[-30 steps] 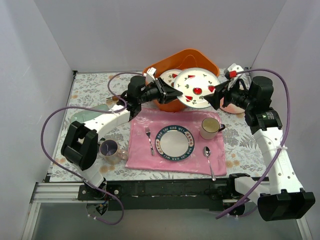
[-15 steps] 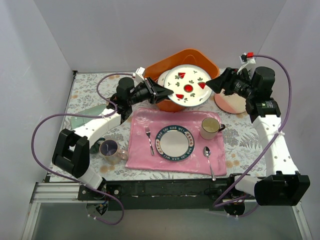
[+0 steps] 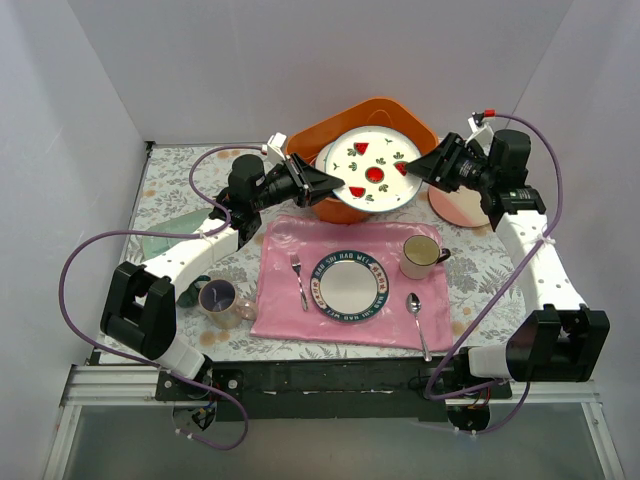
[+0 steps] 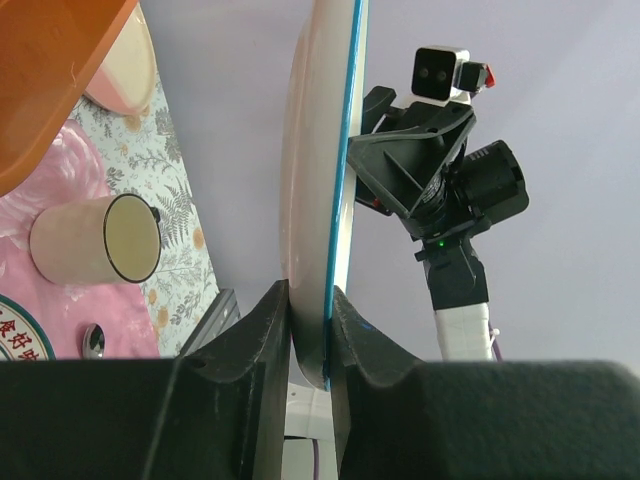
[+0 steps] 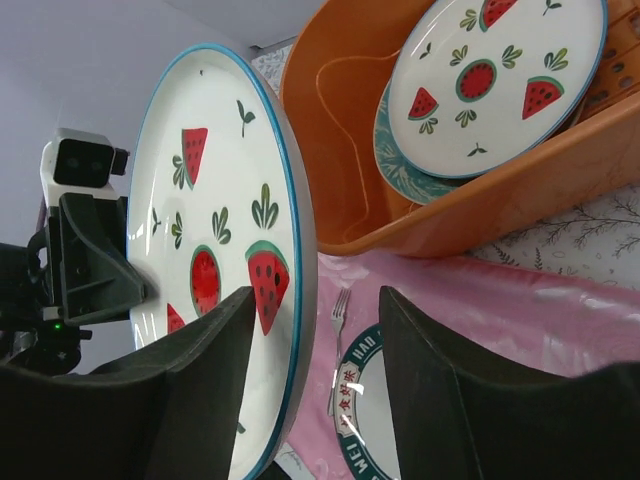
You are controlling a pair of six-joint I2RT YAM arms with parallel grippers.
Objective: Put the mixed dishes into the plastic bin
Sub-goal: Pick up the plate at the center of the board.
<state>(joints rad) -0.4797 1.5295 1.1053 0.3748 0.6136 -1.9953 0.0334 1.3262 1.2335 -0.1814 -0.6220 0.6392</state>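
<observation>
Lavender mug: nearest left, on the table, just beside the cloth.
Spoon: near right, at the cloth's right edge.
Cloth: pink, mid-table; bears the lettered plate and the fork.
Lettered plate: flat on the cloth's centre.
Fork: on the cloth, just left of the lettered plate.
Cream mug: upright at the cloth's far right corner, handle to the right.
Mint plate: left side, partly hidden by the left arm.
Pink plate: right side, on the table under the right arm, near the bin.
Left gripper: fingers pinched on the fruit plate's left rim.
Fruit plate: off the table, tilted, over the bin's near rim, between the two grippers.
Right gripper: fingers spread, astride the fruit plate's right rim, not closed on it.
Bin: orange, far centre; holds a second fruit plate lying over a teal plate.
</observation>
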